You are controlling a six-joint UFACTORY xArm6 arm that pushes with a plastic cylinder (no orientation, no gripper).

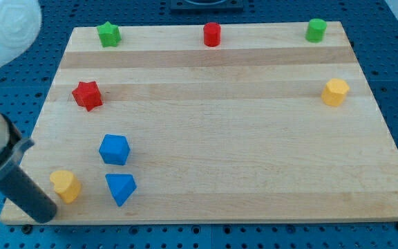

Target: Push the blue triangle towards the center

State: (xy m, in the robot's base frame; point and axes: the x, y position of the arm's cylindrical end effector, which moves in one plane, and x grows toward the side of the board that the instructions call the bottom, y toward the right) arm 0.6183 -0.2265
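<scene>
The blue triangle (121, 187) lies near the view's bottom left of the wooden board (240, 138). A blue cube-like block (114, 149) sits just above it. A yellow block (65, 185) lies to the triangle's left. My tip (43, 214) is at the board's bottom left corner, just left of and below the yellow block, about a hundred pixels left of the blue triangle. The rod slants up to the view's left edge.
A red star (87, 95) lies at the left. Along the top edge stand a green star (108, 34), a red cylinder (212, 34) and a green cylinder (316, 30). A yellow hexagon block (335, 92) is at the right.
</scene>
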